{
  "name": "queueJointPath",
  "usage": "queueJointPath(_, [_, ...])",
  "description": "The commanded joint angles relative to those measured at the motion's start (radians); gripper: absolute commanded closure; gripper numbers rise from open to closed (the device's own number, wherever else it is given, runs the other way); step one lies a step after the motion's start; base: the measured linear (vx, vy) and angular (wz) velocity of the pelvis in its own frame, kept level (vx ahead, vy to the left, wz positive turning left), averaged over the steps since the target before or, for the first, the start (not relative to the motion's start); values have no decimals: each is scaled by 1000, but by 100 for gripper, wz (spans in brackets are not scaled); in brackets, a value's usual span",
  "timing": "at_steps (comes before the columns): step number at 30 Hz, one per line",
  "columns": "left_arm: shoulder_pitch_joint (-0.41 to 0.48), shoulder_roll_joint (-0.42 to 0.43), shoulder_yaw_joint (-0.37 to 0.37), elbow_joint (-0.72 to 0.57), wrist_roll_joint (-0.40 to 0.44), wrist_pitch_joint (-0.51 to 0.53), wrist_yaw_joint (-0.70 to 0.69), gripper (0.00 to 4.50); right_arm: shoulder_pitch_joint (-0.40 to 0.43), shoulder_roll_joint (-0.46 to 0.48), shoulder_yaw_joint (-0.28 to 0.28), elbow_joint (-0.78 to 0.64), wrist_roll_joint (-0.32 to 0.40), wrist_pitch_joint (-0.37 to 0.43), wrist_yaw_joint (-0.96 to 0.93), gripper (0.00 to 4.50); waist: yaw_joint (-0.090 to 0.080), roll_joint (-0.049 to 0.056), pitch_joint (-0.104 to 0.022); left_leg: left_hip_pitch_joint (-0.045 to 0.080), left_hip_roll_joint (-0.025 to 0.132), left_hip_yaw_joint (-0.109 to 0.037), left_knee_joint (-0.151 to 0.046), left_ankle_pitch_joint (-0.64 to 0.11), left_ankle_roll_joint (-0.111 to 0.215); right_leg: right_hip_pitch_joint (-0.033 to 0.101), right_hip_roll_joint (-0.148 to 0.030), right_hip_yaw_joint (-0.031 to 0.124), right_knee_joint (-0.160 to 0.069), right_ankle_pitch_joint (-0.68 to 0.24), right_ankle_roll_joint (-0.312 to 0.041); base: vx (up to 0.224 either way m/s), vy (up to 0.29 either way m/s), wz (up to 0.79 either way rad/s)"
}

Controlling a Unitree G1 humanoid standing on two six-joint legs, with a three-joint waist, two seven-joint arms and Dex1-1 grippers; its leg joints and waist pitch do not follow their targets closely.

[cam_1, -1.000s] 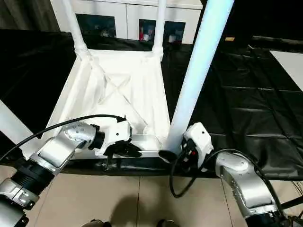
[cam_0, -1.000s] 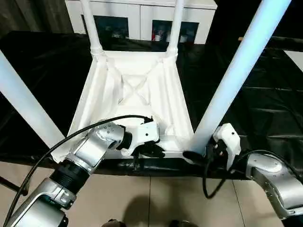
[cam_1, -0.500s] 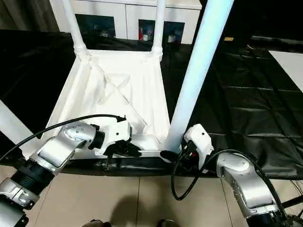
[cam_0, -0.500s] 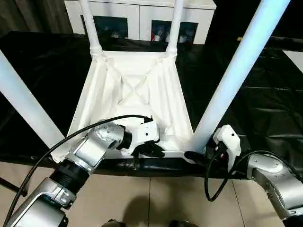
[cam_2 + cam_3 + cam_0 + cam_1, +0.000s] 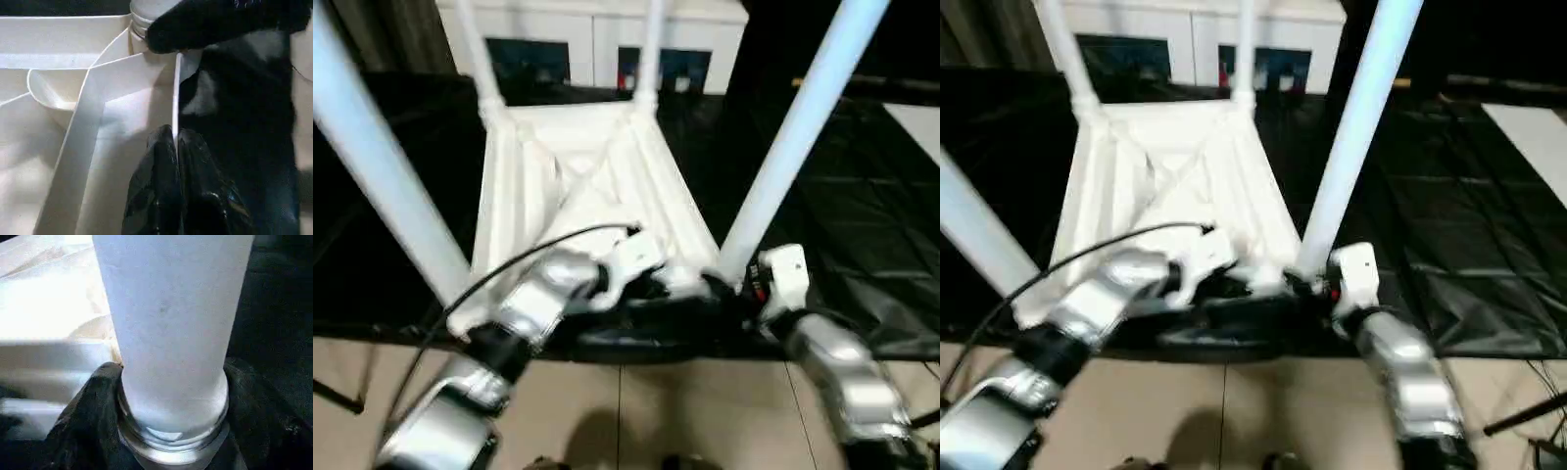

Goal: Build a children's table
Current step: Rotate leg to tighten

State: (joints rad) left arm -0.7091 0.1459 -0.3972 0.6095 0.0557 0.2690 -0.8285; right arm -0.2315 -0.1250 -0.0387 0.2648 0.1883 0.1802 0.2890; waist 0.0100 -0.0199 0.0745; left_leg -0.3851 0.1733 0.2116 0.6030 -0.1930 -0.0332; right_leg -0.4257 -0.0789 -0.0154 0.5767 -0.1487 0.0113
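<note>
The children's table lies upside down, its ribbed white tabletop (image 5: 597,186) facing up on the black sheet. All four white legs stand in its corner sockets. My left gripper (image 5: 175,139) is shut on the thin raised rim (image 5: 176,88) at the near edge. My right gripper (image 5: 171,377) sits around the base of the near right leg (image 5: 793,147). One black finger (image 5: 93,396) presses each side just above the socket collar. In the left eye view the two grippers meet near that corner (image 5: 705,289).
A white cabinet (image 5: 597,39) with dark glass doors stands behind the table. Black sheeting (image 5: 862,196) covers the work surface, whose near edge drops to a tiled floor (image 5: 636,411). The near left leg (image 5: 382,166) rises steeply across the picture's left.
The head camera has shifted and the picture is smeared. My right gripper has narrowed onto the near right leg's base. Both forearms have swung inward towards that corner.
</note>
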Motion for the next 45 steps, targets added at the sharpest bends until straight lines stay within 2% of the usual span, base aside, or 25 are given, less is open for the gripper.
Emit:
queueJointPath(1, [-57, -49, 69, 95, 19, 25, 214, 450, -50, 98, 24, 74, 16, -31, -98, 178, -11, -2, -59, 24, 40, -36, -86, -341, -15, 24, -50, 18, -87, -469, -160, 0, 0, 0])
queueJointPath(4, [-102, -96, 109, 178, 18, 8, 341, 450, -106, 151, 40, 160, -29, -99, -154, 179, -14, -3, -59, 25, 39, -38, -86, -362, -5, 29, -51, 16, -94, -483, -143, 0, 0, 0])
queueJointPath(7, [-145, -124, 126, 262, 25, -42, 422, 450, -151, 191, 78, 235, -91, -164, -179, 179, -14, -7, -62, 23, 37, -34, -84, -343, 12, 29, -50, 17, -92, -450, -152, 0, 0, 0])
queueJointPath(10, [-157, -131, 130, 287, 31, -70, 432, 450, -152, 216, 60, 248, -75, -192, -161, 179, -9, -9, -66, 21, 39, -32, -82, -308, 32, 33, -53, 20, -87, -402, -165, 0, 0, 0])
queueJointPath(12, [-152, -123, 122, 276, 35, -110, 400, 450, -146, 211, 34, 230, -62, -203, -169, 109, -5, -8, -68, 20, 43, -31, -83, -285, 47, 37, -53, 20, -82, -362, -183, 0, 0, 0])
queueJointPath(13, [-150, -121, 121, 271, 35, -117, 391, 450, -144, 208, 31, 224, -61, -203, -170, 107, -5, -8, -69, 20, 43, -30, -83, -282, 50, 37, -52, 20, -80, -351, -187, 0, 0, 0])
queueJointPath(15, [-132, -104, 104, 239, 41, -156, 336, 450, -128, 184, 10, 174, -55, -201, -188, 97, -14, -9, -71, 2, 43, -38, -88, -270, 56, 53, -55, 17, -72, -331, -186, 0, 0, 0])
queueJointPath(16, [-117, -91, 93, 217, 40, -169, 294, 450, -110, 163, -3, 127, -51, -194, -194, 83, -30, -13, -82, -20, 42, -47, -88, -198, 63, 71, -58, 10, -56, -267, -179, 0, 0, 0])
queueJointPath(17, [-114, -88, 91, 212, 40, -170, 285, 450, -106, 158, -6, 116, -51, -194, -195, 83, -30, -13, -82, -20, 42, -47, -88, -198, 63, 71, -58, 10, -56, -267, -179, 2, 9, -27])
queueJointPath(18, [-102, -78, 84, 195, 39, -168, 253, 450, -89, 142, -11, 79, -52, -198, -196, 64, -20, -4, -81, 6, 45, -38, -77, -182, 83, 47, -56, 15, -63, -219, -210, 0, 0, 0])
queueJointPath(19, [-93, -69, 76, 182, 40, -179, 227, 450, -75, 127, -10, 52, -60, -192, -189, 59, -17, -5, -82, 17, 44, -32, -72, -182, 91, 41, -54, 17, -63, -196, -228, 0, 0, 0])
queueJointPath(20, [-87, -63, 72, 173, 40, -178, 214, 450, -64, 116, -10, 32, -66, -186, -184, 51, -12, -6, -82, 18, 44, -27, -69, -161, 109, 42, -51, 19, -57, -146, -255, 60, -18, 12])
queueJointPath(22, [-48, -24, 45, 109, 40, -176, 116, 450, -6, 58, -18, -75, -73, -145, -140, 27, 0, -6, -81, 8, 43, -27, -70, -124, 129, 55, -52, 19, -49, -121, -257, 0, 0, 0])
queueJointPath(24, [-23, 10, 25, 59, 42, -161, 62, 450, 30, 7, -19, -134, -75, -131, -90, 15, 5, -4, -80, 11, 47, -27, -70, -120, 133, 53, -51, 20, -47, -102, -263, 0, 0, 0])
queueJointPath(27, [-3, 40, 15, 17, 35, -143, 17, 450, 59, -44, -19, -183, -52, -100, -20, 7, 6, -2, -77, 14, 48, -27, -73, -160, 120, 53, -49, 19, -51, -144, -268, 0, 0, 0])
queueJointPath(28, [21, 89, -4, -38, 21, -135, -66, 450, 99, -133, -1, -244, -4, -36, 110, 7, 9, 2, -72, 16, 50, -30, -77, -195, 108, 56, -47, 19, -54, -174, -260, 0, 0, 0])
queueJointPath(31, [58, 151, -30, -128, -9, -135, -206, 450, 151, -244, 35, -315, 79, 51, 273, 7, 10, 6, -71, 18, 55, -30, -79, -198, 104, 52, -48, 21, -52, -157, -265, 0, 0, 0])
queueJointPath(33, [77, 177, -41, -175, -26, -117, -267, 450, 172, -285, 48, -341, 117, 80, 344, 7, 11, 6, -68, 18, 55, -30, -80, -230, 94, 52, -52, 23, -56, -193, -266, 0, 0, 0])
queueJointPath(34, [93, 206, -60, -221, -36, -100, -332, 450, 189, -334, 73, -358, 135, 100, 428, 7, 13, 7, -67, 23, 56, -31, -82, -270, 73, 47, -52, 23, -61, -259, -251, 0, 0, 0])
queueJointPath(37, [98, 219, -72, -239, -33, -96, -358, 450, 184, -354, 91, -341, 113, 90, 472, 7, 20, 9, -64, 31, 58, -28, -83, -292, 52, 35, -51, 26, -68, -295, -240, 0, 0, 0])
queueJointPath(38, [97, 215, -71, -239, -33, -95, -353, 450, 175, -352, 93, -330, 111, 93, 474, 7, 24, 6, -64, 35, 58, -27, -82, -297, 42, 31, -50, 26, -68, -306, -237, 0, 0, 0])
queueJointPath(39, [97, 214, -70, -239, -33, -94, -350, 450, 172, -351, 93, -327, 110, 93, 475, 7, 25, 1, -64, 35, 58, -25, -82, -297, 40, 31, -49, 27, -68, -307, -235, 0, 0, 0])
queueJointPath(42, [89, 204, -69, -221, -24, -97, -335, 450, 141, -352, 115, -301, 106, 93, 493, 7, 25, -1, -64, 25, 56, -29, -85, -289, 31, 37, -52, 26, -67, -343, -207, 0, 0, 0])
queueJointPath(44, [88, 204, -67, -221, -24, -94, -334, 450, 134, -353, 119, -294, 103, 95, 493, 7, 24, -2, -64, 25, 55, -30, -85, -290, 28, 35, -53, 26, -68, -360, -197, 0, 0, 0])
queueJointPath(45, [87, 203, -64, -219, -24, -91, -334, 450, 125, -356, 126, -281, 87, 84, 491, 35, 24, -5, -64, 24, 54, -30, -85, -287, 28, 35, -53, 26, -69, -360, -195, 0, 0, 0])
